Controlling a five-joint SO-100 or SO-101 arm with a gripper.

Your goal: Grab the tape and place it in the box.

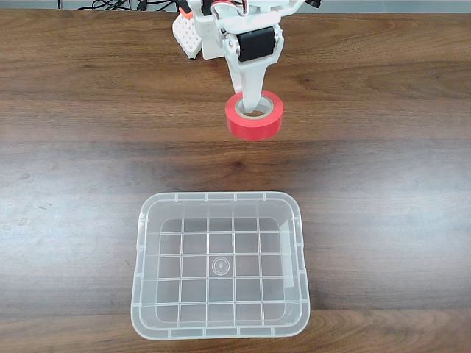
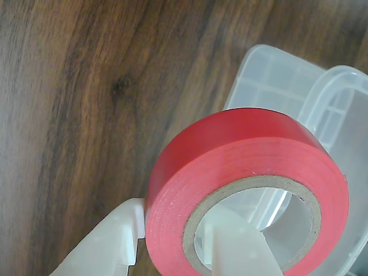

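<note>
Tape (image 1: pixel 254 118) clamped in pincer (image 1: pixel 252 107), one finger through core.

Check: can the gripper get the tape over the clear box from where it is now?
Probably yes. The gripper is shut on the red tape, one finger through the core. Bare wood table lies between it and the open-topped box; nothing blocks the path.

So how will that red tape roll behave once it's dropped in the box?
The tape is a round ring, so it could roll if it lands on edge. It looks rigid, holding its shape with a finger of the gripper through its core. The box walls should contain it.
</note>
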